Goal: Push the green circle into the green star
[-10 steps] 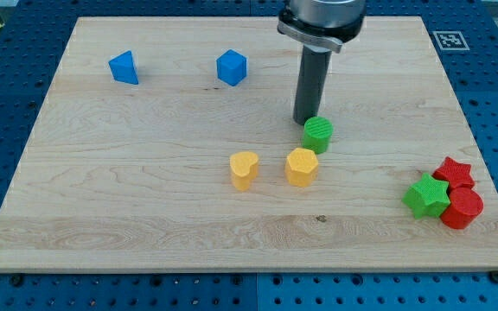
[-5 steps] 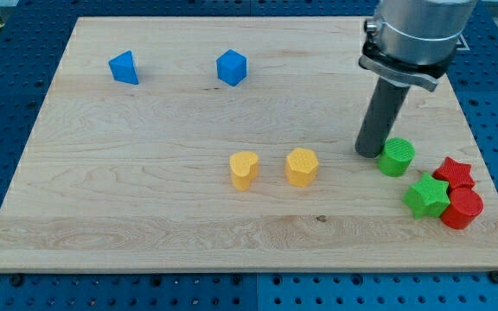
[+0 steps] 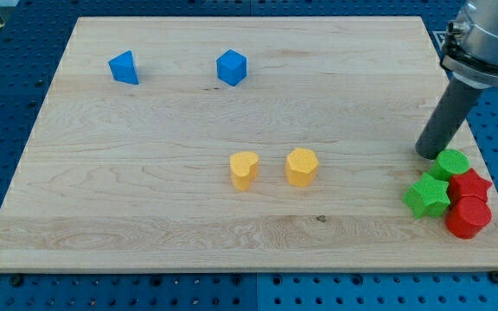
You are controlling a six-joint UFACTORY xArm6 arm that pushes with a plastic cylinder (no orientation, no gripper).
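Note:
The green circle [image 3: 451, 162] sits near the board's right edge, touching the green star [image 3: 427, 195] at the star's upper right. It also presses against the red star [image 3: 471, 185]. My tip [image 3: 428, 154] stands just to the upper left of the green circle, touching or almost touching it. The rod rises from the tip toward the view's top right.
A red circle [image 3: 467, 217] sits below the red star, right of the green star. A yellow heart [image 3: 244, 170] and a yellow hexagon [image 3: 302, 167] lie mid-board. Two blue blocks [image 3: 124, 67] [image 3: 231, 67] lie at the upper left. The board's right edge [image 3: 478, 155] is close by.
My tip has swept to the right and slightly down, pushing the green circle from mid-board to the green star. The red star and red circle have shifted slightly right.

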